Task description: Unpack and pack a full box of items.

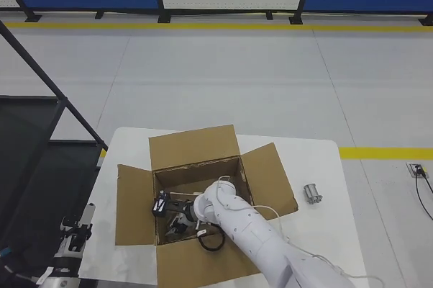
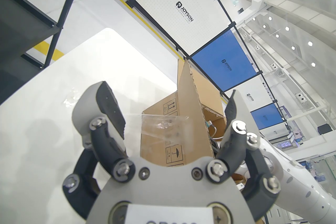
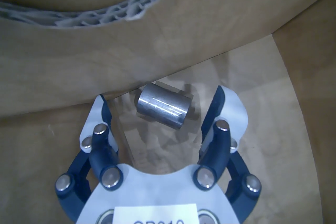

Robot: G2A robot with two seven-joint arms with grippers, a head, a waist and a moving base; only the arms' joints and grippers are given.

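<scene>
The white table (image 1: 324, 162) carries the open cardboard box (image 1: 193, 146), its 4 flaps spread outward. The right arm (image 1: 238, 219) bends down into the box, where the right gripper (image 3: 160, 95) points at the box floor near an inner wall, jaws spread wide and holding nothing. The left gripper (image 2: 169, 93) sits outside the box, low beside its left side, jaws likewise parted and empty. A short steel cylinder (image 3: 164, 109) lies on its side on the box floor, between the right gripper's fingers (image 3: 98, 117) but touching neither. 1 small metal part (image 1: 313, 193) stands just beyond the box's right flap.
</scene>
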